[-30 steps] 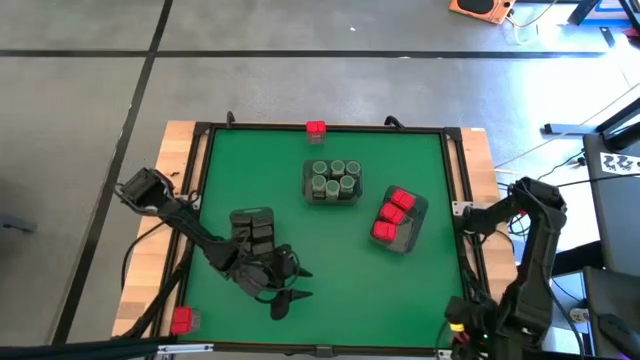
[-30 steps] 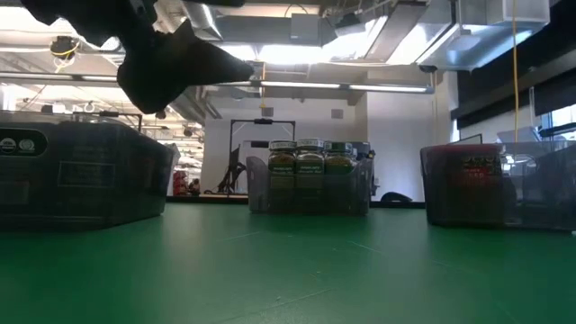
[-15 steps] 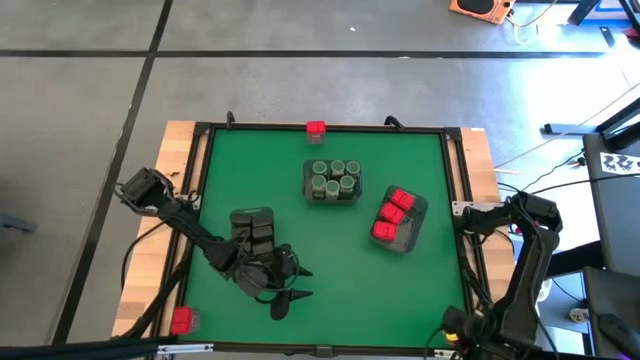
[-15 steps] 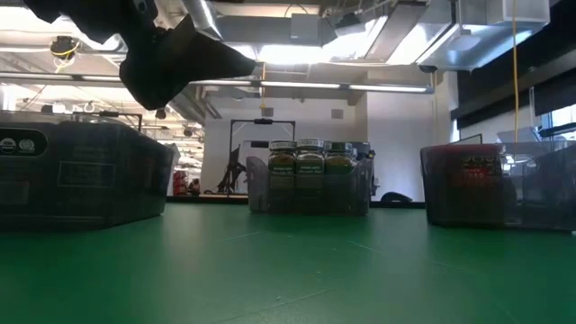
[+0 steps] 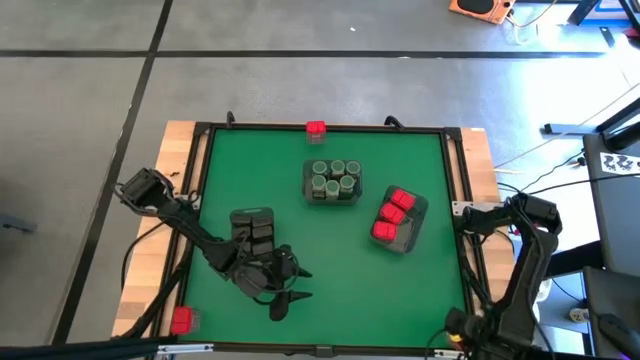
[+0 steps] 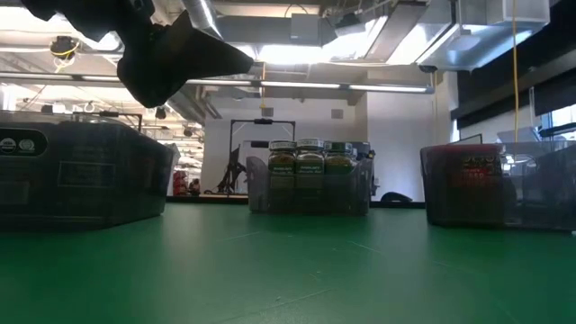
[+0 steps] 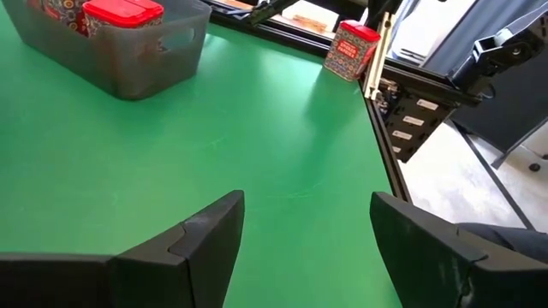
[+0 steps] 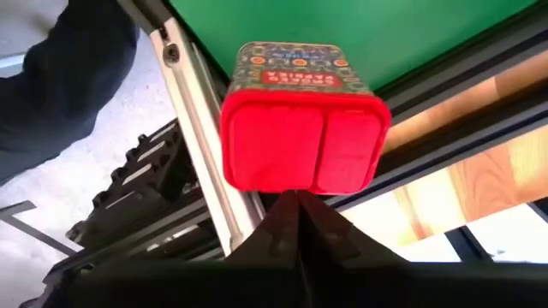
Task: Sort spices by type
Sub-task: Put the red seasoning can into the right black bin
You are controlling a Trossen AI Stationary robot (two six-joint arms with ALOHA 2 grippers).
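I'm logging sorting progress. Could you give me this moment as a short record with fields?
centre tray: holds round jars
right tray: holds red boxes
left tray: holds dark tins
unsorted: far-edge red box; near-left corner red box; right-edge red box
left gripper: open, empty, over the table's near part
right gripper: shut at the table's right edge, right-edge red box just past its tips, not gripped

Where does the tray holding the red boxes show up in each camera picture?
High view: tray right of centre.
Low view: tray at far right.
Left wrist view: tray in the upper-left corner.
Right wrist view: not in it.
Shared landmark: the green table.
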